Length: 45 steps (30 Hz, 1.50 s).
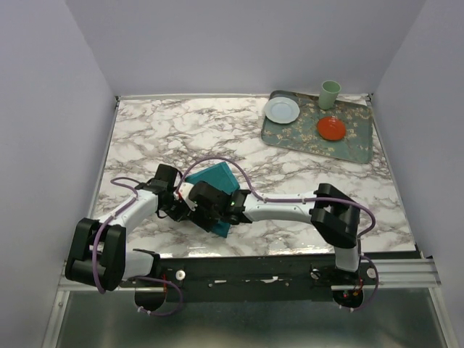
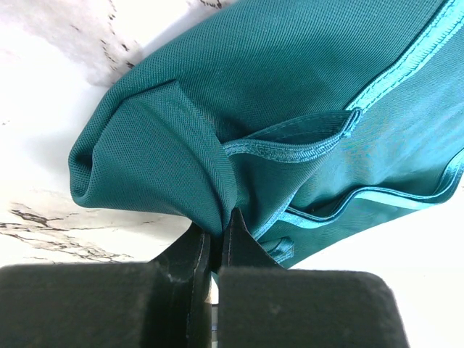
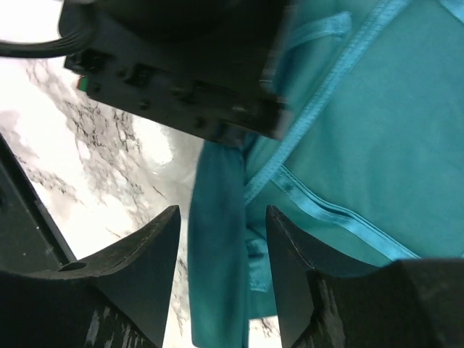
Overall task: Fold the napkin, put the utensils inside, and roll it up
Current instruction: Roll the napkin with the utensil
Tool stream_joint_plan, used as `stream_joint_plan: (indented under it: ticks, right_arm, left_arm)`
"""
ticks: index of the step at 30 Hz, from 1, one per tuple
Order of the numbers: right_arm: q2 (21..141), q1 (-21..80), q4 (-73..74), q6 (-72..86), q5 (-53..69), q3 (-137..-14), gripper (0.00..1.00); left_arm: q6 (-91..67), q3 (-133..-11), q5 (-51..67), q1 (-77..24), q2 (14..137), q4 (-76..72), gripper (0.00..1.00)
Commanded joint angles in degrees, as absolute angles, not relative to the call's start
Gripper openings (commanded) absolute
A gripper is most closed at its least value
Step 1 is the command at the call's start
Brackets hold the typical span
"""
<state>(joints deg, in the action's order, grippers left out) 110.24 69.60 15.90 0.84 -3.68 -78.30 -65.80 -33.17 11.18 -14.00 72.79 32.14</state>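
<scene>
- The teal blue-green soft cloth napkin [image 1: 220, 178] lies bunched on the white-and-grey marbled table [image 1: 159, 130], near the front edge, right between the heads of the two arms.
- The left gripper [image 2: 215, 233] is clenched on a puckered fold of the cloth. Beyond it the hemmed edges overlap in loose layers, so this is not a flat fold.
- The right gripper [image 3: 221, 217] is released, its jaws apart astride a narrow, rolled-up ridge of cloth that seems to touch neither finger.
- The step in hand looks like the fold itself. No utensils show in any view, so filling and rolling are probably a good way off.
- To do it well, the right jaws should close on a hemmed edge, not on the thick ridge, which would only drag the whole bunch.
- With the left pinch as anchor, a gentle pull apart should take out the slack before the cloth is laid flat and creased.
- The heads are crowded together, so the first move is best made outward.
- The patterned grey-green tray [image 1: 355, 145], bearing a white round plate [image 1: 281, 109], a pale green cup [image 1: 330, 94] and an orange-red dish [image 1: 330, 128], sits well apart at the far right.
</scene>
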Motion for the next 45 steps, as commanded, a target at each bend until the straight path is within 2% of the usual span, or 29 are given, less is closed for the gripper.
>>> stream_joint_plan:
  ticks: [1, 7, 15, 21, 24, 27, 28, 30, 31, 32, 33, 34, 36, 37, 40, 45]
  right_arm:
    - [113.03, 72.07, 12.57, -1.05, -6.77, -76.82, 0.56]
    - [110.57, 72.42, 11.16, 1.40, -5.71, -74.89, 0.54]
    - [115.57, 72.68, 9.76, 0.44, -9.05, -74.09, 0.53]
    - [117.86, 72.86, 8.00, -1.23, -12.91, -74.09, 0.48]
    - [118.74, 72.77, 8.00, -1.32, -13.54, -74.62, 0.40]
    - [117.95, 72.77, 8.09, -0.88, -12.83, -73.92, 0.26]
    - [117.86, 72.86, 8.09, -0.70, -12.48, -73.83, 0.17]
    - [117.51, 72.42, 8.35, -0.44, -9.59, -73.48, 0.12]
    - [117.25, 71.99, 8.61, -0.18, -7.84, -73.48, 0.06]
    - [117.07, 71.63, 8.79, 1.39, -4.34, -73.22, 0.03]
    - [116.90, 70.59, 8.70, 1.84, -2.31, -73.13, 0.01]
    - [116.98, 70.14, 8.70, 2.54, -0.37, -73.13, 0.01]
    - [117.68, 68.65, 9.14, 2.99, 5.25, -73.65, 0.00]
    - [117.86, 68.03, 9.14, 3.60, 7.10, -73.74, 0.01]
    - [119.35, 65.31, 10.36, 4.74, 15.10, -75.40, 0.01]
    - [121.37, 59.70, 12.13, 7.11, 29.15, -76.55, 0.00]
  left_arm:
    - [-66.44, -33.66, 11.69, -13.89, 73.57, 34.63, 0.00]
    - [-66.71, -33.40, 12.13, -13.80, 73.30, 33.93, 0.00]
    - [-67.94, -31.73, 14.06, -13.27, 72.16, 33.92, 0.00]
    - [-68.29, -31.81, 14.85, -13.01, 71.19, 34.28, 0.00]
    - [-68.20, -31.99, 14.77, -12.92, 71.10, 34.28, 0.00]
    - [-67.85, -31.47, 14.59, -12.57, 70.93, 33.84, 0.00]
    - [-67.59, -31.29, 14.59, -12.31, 70.84, 33.66, 0.00]
    - [-66.10, -31.20, 13.72, -12.22, 70.84, 33.31, 0.00]
    - [-65.75, -31.29, 13.54, -12.04, 70.40, 33.31, 0.11]
    - [-65.13, -31.20, 13.45, -11.87, 70.05, 32.88, 0.17]
    - [-64.17, -31.20, 13.27, -11.60, 69.61, 32.52, 0.24]
    - [-63.46, -31.03, 13.27, -10.99, 68.30, 32.08, 0.36]
    - [-60.75, -30.67, 13.36, -10.37, 66.54, 29.98, 0.44]
    - [-59.95, -30.67, 13.19, -10.11, 64.62, 29.36, 0.51]
    - [-56.62, -30.32, 13.01, -7.92, 61.89, 28.39, 0.59]
    - [-52.30, -29.80, 14.14, -5.10, 59.24, 27.95, 0.63]
